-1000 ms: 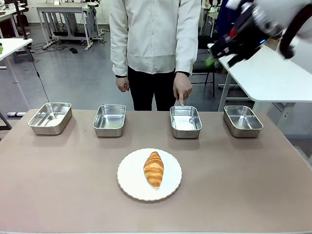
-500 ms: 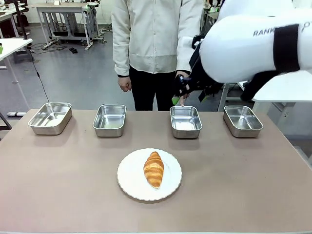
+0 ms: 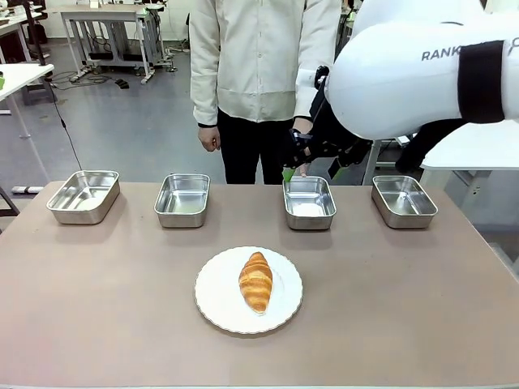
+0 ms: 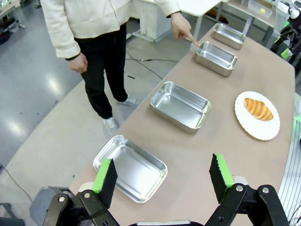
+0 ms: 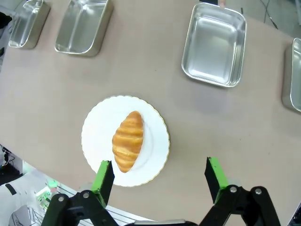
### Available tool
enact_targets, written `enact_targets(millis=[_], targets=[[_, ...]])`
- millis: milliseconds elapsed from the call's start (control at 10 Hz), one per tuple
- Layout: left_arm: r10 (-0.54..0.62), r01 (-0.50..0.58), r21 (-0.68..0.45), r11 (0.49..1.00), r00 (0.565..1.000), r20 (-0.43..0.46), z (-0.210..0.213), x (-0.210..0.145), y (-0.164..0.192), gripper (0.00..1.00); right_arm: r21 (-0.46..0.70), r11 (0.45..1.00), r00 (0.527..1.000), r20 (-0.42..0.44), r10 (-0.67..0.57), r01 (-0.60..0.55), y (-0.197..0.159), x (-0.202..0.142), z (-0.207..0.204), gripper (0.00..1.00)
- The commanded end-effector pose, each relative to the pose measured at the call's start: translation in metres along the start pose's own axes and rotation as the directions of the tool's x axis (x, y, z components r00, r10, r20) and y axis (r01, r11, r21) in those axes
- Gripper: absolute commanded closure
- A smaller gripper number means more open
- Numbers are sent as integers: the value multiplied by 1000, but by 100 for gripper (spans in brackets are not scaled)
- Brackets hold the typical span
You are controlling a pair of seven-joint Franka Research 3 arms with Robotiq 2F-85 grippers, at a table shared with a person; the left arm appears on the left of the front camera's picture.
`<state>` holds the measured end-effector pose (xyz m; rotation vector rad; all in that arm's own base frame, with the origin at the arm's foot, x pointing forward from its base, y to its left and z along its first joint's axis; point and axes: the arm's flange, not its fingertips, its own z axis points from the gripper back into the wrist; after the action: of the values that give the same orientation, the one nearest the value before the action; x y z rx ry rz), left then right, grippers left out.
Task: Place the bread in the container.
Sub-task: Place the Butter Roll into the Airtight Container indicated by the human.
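The bread (image 3: 256, 280) is a golden-brown croissant lying on a round white plate (image 3: 215, 304) at the middle of the table. The container (image 3: 309, 202) is the third steel pan from the left, and the person's finger (image 3: 302, 169) points at its far rim. My right gripper (image 3: 312, 173) hangs open high over the table on the near side of that pan, with nothing between its green pads. In the right wrist view the bread (image 5: 127, 141) lies below the open gripper (image 5: 158, 176) and the container (image 5: 215, 44) sits farther off. My left gripper (image 4: 162, 174) is open above the table's left end.
Three more steel pans (image 3: 83, 195) (image 3: 182, 198) (image 3: 404, 200) stand in the same row along the far edge. The person stands right behind the row. A white table (image 3: 454, 130) stands off to the right beyond the tabletop.
My right arm has swung down from the upper right to the middle, bringing its open gripper over the table short of the third pan. The bread and pans have not moved.
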<state>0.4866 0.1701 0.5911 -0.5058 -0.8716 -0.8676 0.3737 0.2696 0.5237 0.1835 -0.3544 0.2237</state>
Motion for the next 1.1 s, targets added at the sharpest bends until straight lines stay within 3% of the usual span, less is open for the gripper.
enact_targets(millis=[0, 100, 400, 800, 1000], targets=[[-3, 3, -2, 1000, 1000, 8, 0, 1, -2, 0, -2, 1000, 999, 21, 30, -30, -2, 1, -2, 0], [-3, 3, -2, 1000, 1000, 8, 0, 1, -2, 0, 0, 1000, 1000, 0, 0, 0, 0, 0, 0, 0], [-3, 3, -2, 1000, 1000, 8, 0, 1, -2, 0, -76, 992, 993, -45, -106, 102, 43, 1, -73, 0], [-3, 3, -2, 1000, 1000, 8, 0, 1, -2, 0, -86, 981, 967, -172, -187, 174, 75, -24, -119, 0], [-3, 3, -2, 1000, 1000, 8, 0, 1, -2, 0, -111, 971, 957, -178, -227, 210, 86, -36, -132, 0]])
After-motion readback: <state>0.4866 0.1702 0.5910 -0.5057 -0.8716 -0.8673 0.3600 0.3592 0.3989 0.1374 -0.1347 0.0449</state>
